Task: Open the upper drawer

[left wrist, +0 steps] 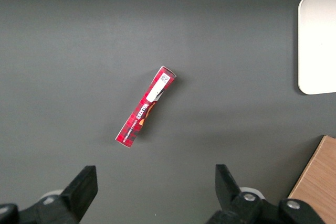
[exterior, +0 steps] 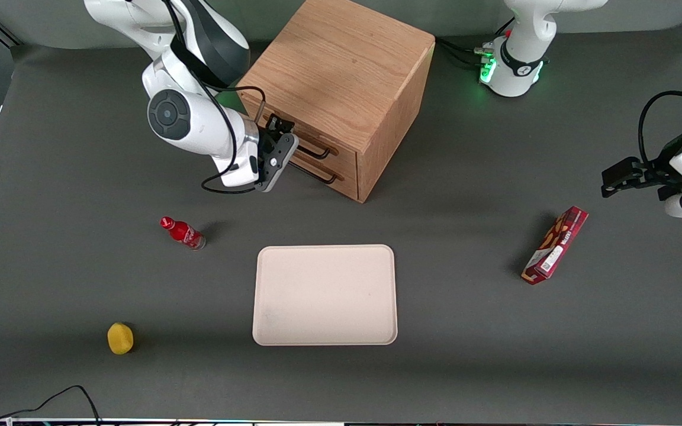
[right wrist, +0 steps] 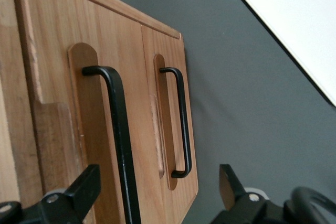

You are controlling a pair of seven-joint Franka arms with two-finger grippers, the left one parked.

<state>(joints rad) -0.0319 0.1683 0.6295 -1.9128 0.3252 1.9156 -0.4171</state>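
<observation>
Open claw (exterior: 279,142) before upper drawer (right wrist: 79,129)

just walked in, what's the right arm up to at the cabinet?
It's going for the upper drawer of the wooden cabinet. The gripper is open in front of the drawers, with the upper drawer's black bar handle passing between its fingers, not yet clamped. Both drawers look shut. The tray, red bottle, yellow fruit and red box lie untouched on the table.
</observation>
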